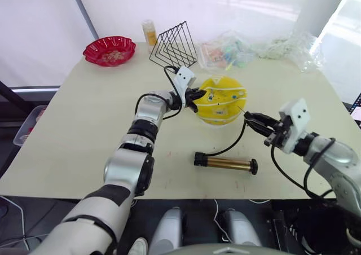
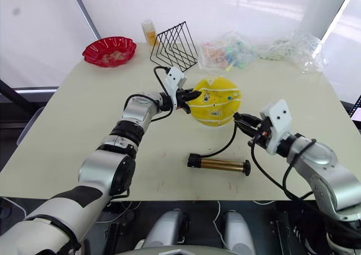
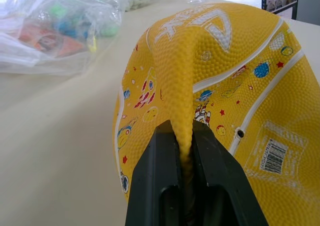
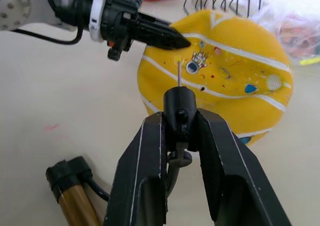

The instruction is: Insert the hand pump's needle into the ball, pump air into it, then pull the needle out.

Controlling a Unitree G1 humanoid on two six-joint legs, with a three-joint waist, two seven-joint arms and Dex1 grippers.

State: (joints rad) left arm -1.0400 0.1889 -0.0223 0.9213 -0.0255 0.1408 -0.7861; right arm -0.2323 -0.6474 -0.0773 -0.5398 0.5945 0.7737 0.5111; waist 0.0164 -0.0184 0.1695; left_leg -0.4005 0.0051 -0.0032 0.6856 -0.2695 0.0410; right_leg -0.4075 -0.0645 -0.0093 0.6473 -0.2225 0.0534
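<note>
Ball point(image 3: 240, 86), pebbled yellow rubber with white seams, cartoon prints and a barcode patch, sits deflated on our surface point(image 1: 84, 125); our left tool point(image 3: 186, 151) clenches a pinched fold of it. Our right tool point(image 4: 179, 131) grips the black fitting, its thin metal needle point(image 4: 179, 73) just short of the ball. In front of it lies the brass-barrelled hand pump point(image 1: 225, 163).

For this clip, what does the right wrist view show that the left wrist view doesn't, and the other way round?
Right wrist view alone: the right gripper shut on the black fitting, the needle aimed at the ball's valve hole but short of it, the left gripper seen from outside, and one end of the hand pump on the table.

Left wrist view alone: the fold of rubber pinched between the left gripper's fingers, and a barcode print.

Both: the squashed yellow ball and the clear plastic bags behind it.
</note>
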